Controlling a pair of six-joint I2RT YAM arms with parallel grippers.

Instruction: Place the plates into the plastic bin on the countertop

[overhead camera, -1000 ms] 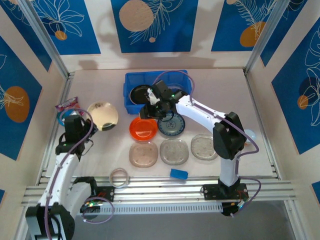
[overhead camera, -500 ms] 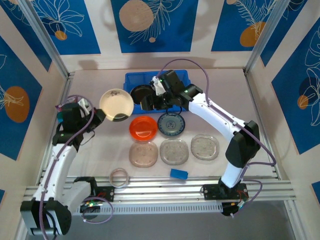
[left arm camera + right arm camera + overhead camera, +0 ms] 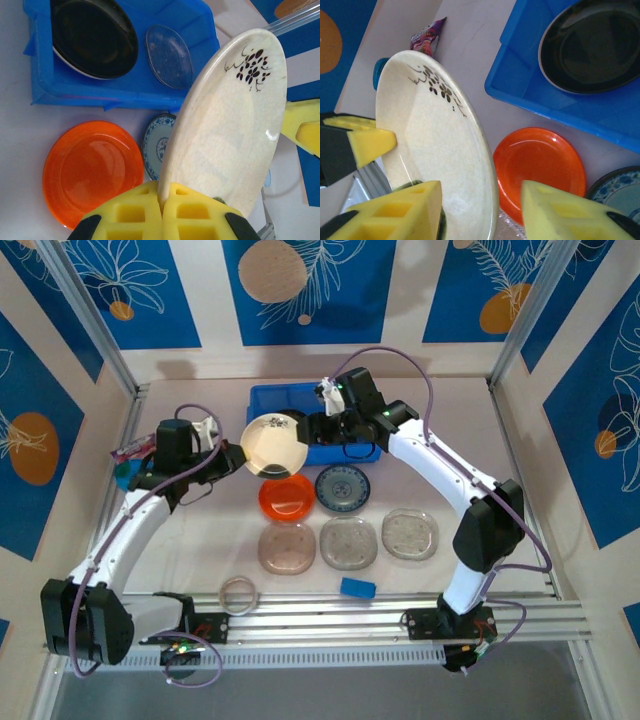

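The beige plate (image 3: 225,130) is glazed and glossy, with a bright glint at its rim. At 6 o'clock from the smooth blue plastic bin (image 3: 120,95), the orange plate (image 3: 92,167) shines like plastic. The black plate (image 3: 95,37) inside the bin is glossy too. The countertop (image 3: 470,420) is matt, and its rails (image 3: 330,612) are brushed metal. The left gripper (image 3: 162,197) has matt yellow foam pads (image 3: 190,220).
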